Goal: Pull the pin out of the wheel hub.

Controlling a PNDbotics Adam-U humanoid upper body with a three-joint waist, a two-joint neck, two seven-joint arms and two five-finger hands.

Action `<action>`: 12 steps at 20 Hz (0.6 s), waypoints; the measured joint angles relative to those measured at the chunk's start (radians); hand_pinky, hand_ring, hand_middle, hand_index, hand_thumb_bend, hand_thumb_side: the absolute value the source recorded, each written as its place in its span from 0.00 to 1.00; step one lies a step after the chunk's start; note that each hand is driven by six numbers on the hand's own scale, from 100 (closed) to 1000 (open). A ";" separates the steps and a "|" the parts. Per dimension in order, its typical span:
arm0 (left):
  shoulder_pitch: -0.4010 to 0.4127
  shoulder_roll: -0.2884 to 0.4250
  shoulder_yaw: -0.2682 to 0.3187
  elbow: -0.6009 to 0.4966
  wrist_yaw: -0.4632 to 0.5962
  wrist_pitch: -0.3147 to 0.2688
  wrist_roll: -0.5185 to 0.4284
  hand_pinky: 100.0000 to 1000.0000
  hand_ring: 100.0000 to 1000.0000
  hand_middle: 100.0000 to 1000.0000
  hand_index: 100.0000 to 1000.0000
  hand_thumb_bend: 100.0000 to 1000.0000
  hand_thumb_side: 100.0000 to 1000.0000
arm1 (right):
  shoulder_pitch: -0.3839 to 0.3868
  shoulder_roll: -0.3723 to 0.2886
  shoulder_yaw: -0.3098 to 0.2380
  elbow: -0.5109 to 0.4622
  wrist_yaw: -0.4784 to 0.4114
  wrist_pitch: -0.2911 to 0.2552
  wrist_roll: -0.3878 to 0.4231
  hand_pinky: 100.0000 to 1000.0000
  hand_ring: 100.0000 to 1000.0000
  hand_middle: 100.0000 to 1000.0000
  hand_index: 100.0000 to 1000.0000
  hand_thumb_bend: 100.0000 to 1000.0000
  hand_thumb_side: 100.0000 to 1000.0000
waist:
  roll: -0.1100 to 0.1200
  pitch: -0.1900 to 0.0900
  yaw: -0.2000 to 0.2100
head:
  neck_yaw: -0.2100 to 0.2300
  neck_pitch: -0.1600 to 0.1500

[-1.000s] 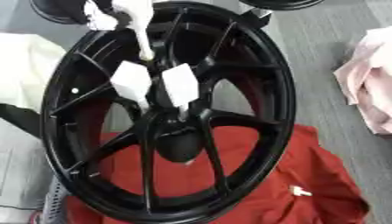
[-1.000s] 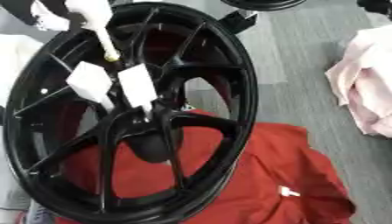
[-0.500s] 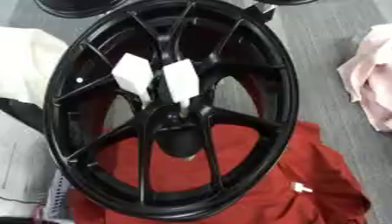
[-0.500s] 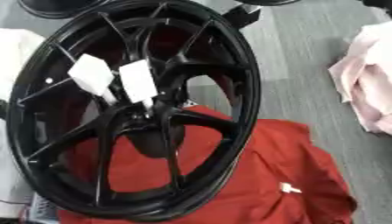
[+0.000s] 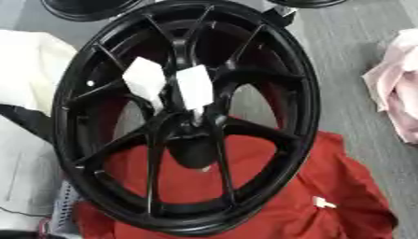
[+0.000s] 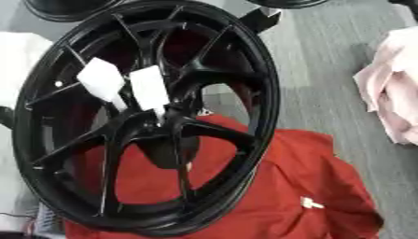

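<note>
Item: black wheel hub (image 5: pixel 184 116), multi-spoke, standing tilted on the grey floor, its lower rim against a red cloth (image 5: pixel 326 186).

Attached: two white block-headed pins stuck side by side near the centre bore.

Pin: either of the two white block-headed ones may be it, though which one is uncertain.

Hands: neither the left nor the right hand appears in either view, so their state and contents cannot be told.

Surroundings: pink fabric (image 5: pixel 396 98) well apart to the right; white material (image 5: pixel 32 74) to the left.

Risk: the hub looks unsupported by any hand; a sideways tug at the pin could tip or roll it off the cloth.
</note>
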 measured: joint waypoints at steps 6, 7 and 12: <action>0.098 -0.016 -0.001 0.038 -0.002 0.012 0.023 0.78 0.70 0.66 0.77 0.00 0.34 | -0.015 0.000 0.000 -0.001 0.000 -0.001 0.000 0.74 0.60 0.51 0.58 0.00 0.60 | -0.012 0.000 -0.003 | 0.000 -0.009; 0.109 -0.023 -0.004 0.041 0.004 0.010 0.009 0.83 0.79 0.77 0.86 0.00 0.51 | -0.015 0.001 0.000 -0.001 0.000 -0.001 0.000 0.74 0.60 0.51 0.58 0.00 0.60 | -0.014 0.000 -0.005 | -0.001 -0.009; 0.140 -0.037 -0.008 0.041 0.023 0.007 -0.078 0.87 0.85 0.86 0.92 0.19 0.90 | -0.015 0.005 0.000 -0.001 0.000 -0.001 0.000 0.74 0.60 0.51 0.58 0.00 0.61 | -0.019 0.000 -0.007 | -0.004 -0.009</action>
